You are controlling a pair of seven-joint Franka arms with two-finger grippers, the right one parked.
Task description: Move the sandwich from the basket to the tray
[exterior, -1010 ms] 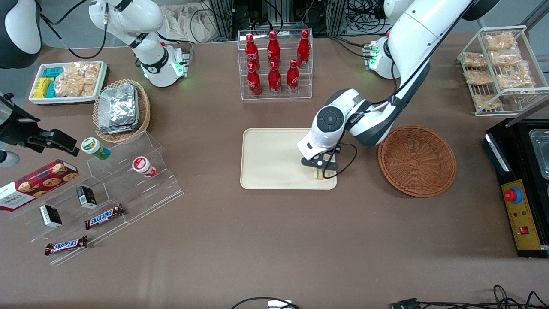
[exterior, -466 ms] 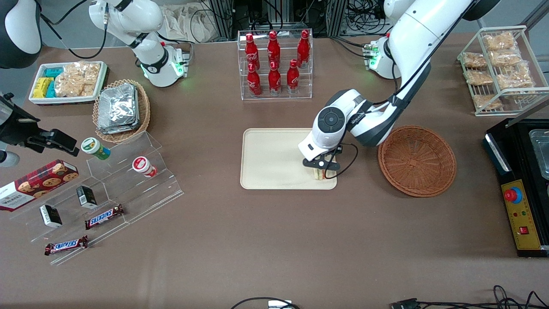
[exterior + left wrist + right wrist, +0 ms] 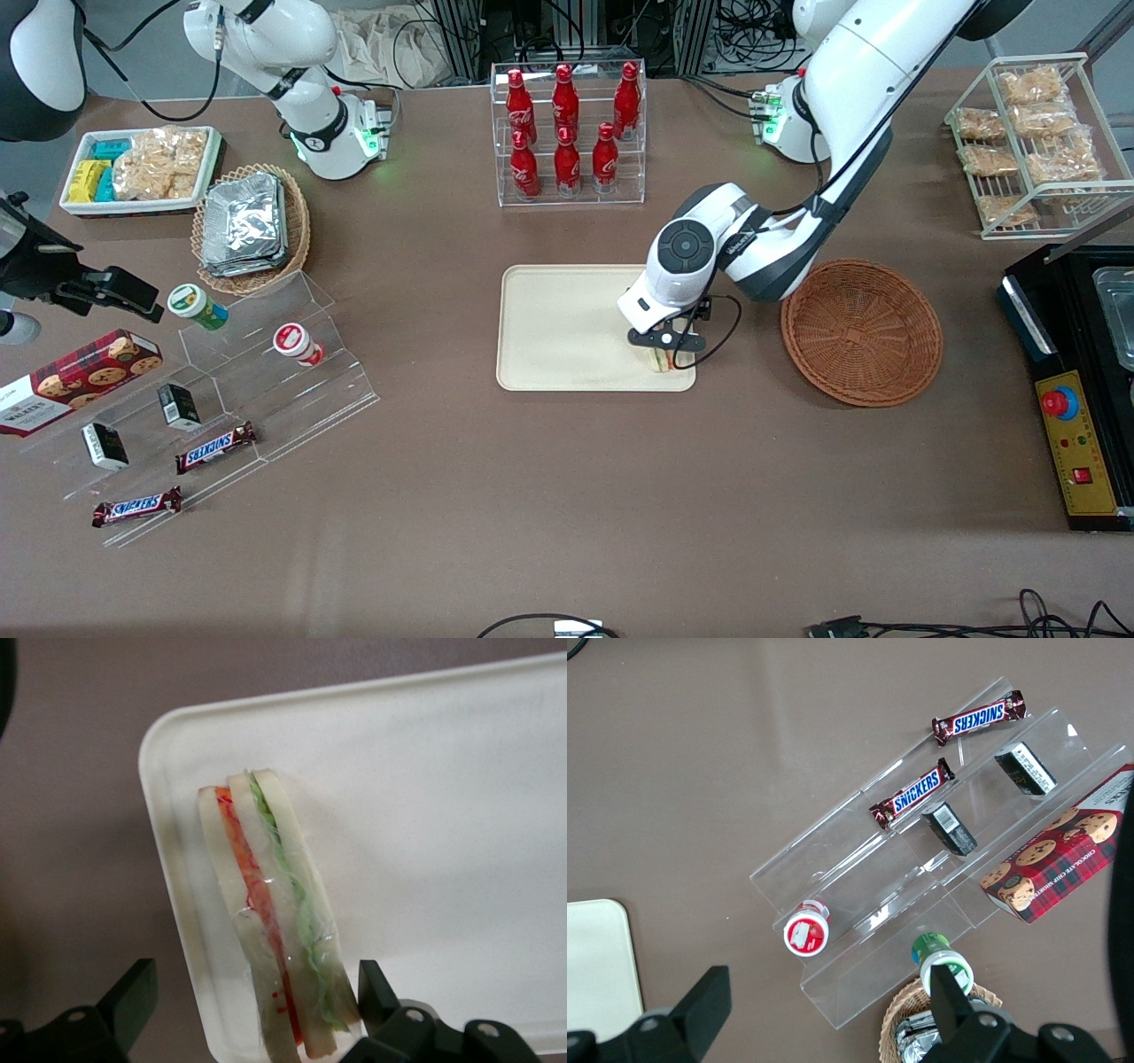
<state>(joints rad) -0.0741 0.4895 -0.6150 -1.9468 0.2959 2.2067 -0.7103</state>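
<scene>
The sandwich [image 3: 657, 360] [image 3: 270, 921], pale bread with red and green filling in clear wrap, stands on edge on the cream tray [image 3: 558, 328] [image 3: 443, 815]. It is in the tray corner nearest the front camera, on the side toward the basket. My left gripper [image 3: 664, 342] [image 3: 255, 992] hangs just above it, open. Its black fingers [image 3: 133, 992] straddle the sandwich: a wide gap on the red side, the other finger close to the green side. The round reddish-brown basket [image 3: 861, 330] sits beside the tray, toward the working arm's end, with nothing in it.
A clear rack of red bottles [image 3: 567, 133] stands farther from the camera than the tray. A wire rack of snack bags [image 3: 1032, 142] and a black control box [image 3: 1076, 381] are at the working arm's end. An acrylic stand with snacks [image 3: 221, 390] and a foil-packet basket [image 3: 248, 226] lie toward the parked arm's end.
The wrist has drifted slightly up. The sandwich has stayed where it was on the tray corner.
</scene>
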